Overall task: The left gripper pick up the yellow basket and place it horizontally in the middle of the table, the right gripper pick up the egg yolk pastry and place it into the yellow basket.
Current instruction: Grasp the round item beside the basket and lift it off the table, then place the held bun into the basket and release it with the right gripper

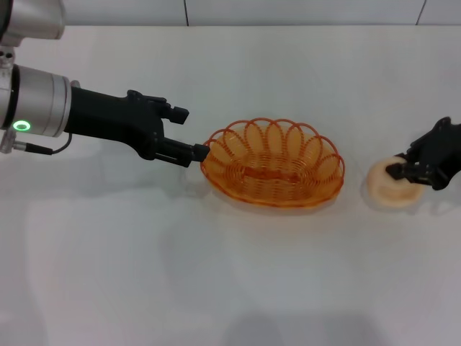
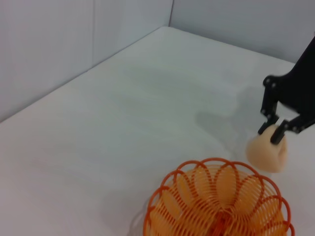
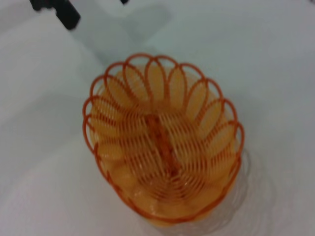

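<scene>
The left arm reaches in from the left edge of the scene, its silver-and-white segment with a lit green ring leading into a black wrist. The left tool (image 1: 189,132) points right, toward the middle of the desk, held low and roughly level; its two fingers are spread apart, one farther and one nearer. The right arm enters from the right edge with only its black end showing. The right tool (image 1: 403,171) is angled left and down, low over the desk, its fingertips (image 2: 278,139) closed in on what lies between them.
</scene>
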Controlling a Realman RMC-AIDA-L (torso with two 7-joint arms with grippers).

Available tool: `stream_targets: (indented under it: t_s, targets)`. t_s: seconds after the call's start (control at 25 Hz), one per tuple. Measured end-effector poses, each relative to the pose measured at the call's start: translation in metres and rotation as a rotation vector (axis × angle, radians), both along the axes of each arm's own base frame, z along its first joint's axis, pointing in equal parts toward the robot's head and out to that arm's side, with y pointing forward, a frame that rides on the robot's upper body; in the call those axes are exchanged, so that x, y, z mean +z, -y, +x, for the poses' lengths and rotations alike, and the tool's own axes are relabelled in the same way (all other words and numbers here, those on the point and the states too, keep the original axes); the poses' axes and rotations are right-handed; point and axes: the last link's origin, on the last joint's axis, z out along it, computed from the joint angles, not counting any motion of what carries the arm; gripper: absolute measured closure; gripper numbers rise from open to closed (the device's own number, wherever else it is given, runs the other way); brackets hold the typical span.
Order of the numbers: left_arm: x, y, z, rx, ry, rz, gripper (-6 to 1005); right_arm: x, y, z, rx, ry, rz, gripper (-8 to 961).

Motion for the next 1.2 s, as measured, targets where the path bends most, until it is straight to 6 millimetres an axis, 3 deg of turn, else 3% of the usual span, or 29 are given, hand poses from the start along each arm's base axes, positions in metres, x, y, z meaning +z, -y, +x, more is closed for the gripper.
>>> stream_targets:
  t_s: [0.24,0.44,0.8,1.2]
  targets:
    - [0.0,0.001,-0.002,0.004,0.0,0.001,137,0.02,0.004,-0.015,0.014,-0.03,0.049,857]
    - [0.001,0.002,-0.003,0.006,-0.001,-0.002,138,0.02,0.002,-0.041,0.081,-0.126,0.052,859]
    - [0.005,0.005,-0.009,0.012,-0.007,-0.007,138,-0.014,-0.015,-0.077,0.172,-0.19,0.07,861]
    - [0.008,0.009,-0.012,0.014,-0.01,-0.003,138,-0.048,-0.019,-0.088,0.192,-0.196,0.035,866]
